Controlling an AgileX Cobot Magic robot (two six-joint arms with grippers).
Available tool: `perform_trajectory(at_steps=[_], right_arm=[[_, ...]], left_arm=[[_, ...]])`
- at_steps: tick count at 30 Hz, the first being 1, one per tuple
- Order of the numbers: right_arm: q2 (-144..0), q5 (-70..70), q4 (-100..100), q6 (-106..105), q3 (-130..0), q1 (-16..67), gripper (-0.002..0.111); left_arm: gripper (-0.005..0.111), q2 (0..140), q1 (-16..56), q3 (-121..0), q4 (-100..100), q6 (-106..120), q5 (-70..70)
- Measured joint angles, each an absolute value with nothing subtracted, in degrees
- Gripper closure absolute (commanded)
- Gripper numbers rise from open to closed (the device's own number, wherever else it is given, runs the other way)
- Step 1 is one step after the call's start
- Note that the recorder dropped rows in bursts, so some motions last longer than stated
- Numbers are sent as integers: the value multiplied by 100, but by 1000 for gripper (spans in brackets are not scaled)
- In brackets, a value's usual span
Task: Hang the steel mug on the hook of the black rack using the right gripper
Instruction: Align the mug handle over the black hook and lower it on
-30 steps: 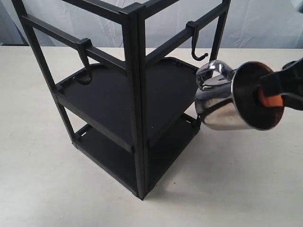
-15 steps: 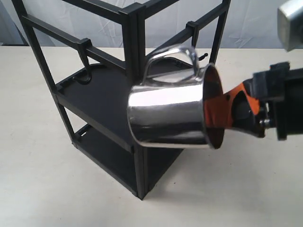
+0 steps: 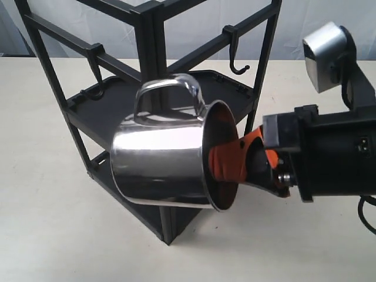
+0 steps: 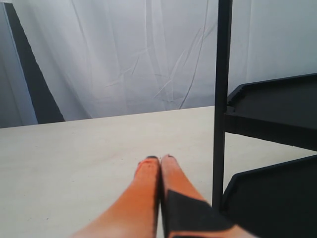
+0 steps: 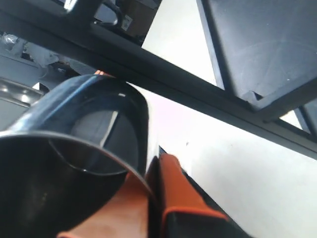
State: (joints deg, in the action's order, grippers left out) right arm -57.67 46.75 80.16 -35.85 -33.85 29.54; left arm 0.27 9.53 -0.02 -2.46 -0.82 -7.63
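Note:
The steel mug (image 3: pixel 158 164) hangs on its side in front of the black rack (image 3: pixel 147 47), its mouth toward my right gripper (image 3: pixel 226 161) and its looped handle (image 3: pixel 167 94) on top. The right gripper is shut on the mug's rim, one orange finger inside the mug and one outside. The slim hook (image 3: pixel 234 53) hangs from the rack's upper right crossbar, above and behind the mug, apart from the handle. In the right wrist view the mug (image 5: pixel 74 129) fills the near side under a rack crossbar (image 5: pixel 173 84). My left gripper (image 4: pixel 159 159) is shut and empty beside a rack post (image 4: pixel 221 99).
A thicker, wider-curled hook (image 3: pixel 96 79) hangs on the rack's left crossbar. The rack's two tray shelves (image 3: pixel 235 88) lie behind the mug. The rack stands on a pale table (image 3: pixel 47 223) with a white curtain (image 4: pixel 124 59) behind. The right arm's grey block (image 3: pixel 326 56) rises at the right.
The right gripper has carried the mug leftward and nearer the exterior camera, from beside the rack's right side to in front of its corner post. The handle stays on top.

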Motion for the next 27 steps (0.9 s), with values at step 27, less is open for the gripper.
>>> perform_trajectory(at_steps=[27], right_arm=[[-7817,7007,6484,-4520,-4326,-539,109]], left_arm=[[105,27,953,-2,-246,-82,-763]])
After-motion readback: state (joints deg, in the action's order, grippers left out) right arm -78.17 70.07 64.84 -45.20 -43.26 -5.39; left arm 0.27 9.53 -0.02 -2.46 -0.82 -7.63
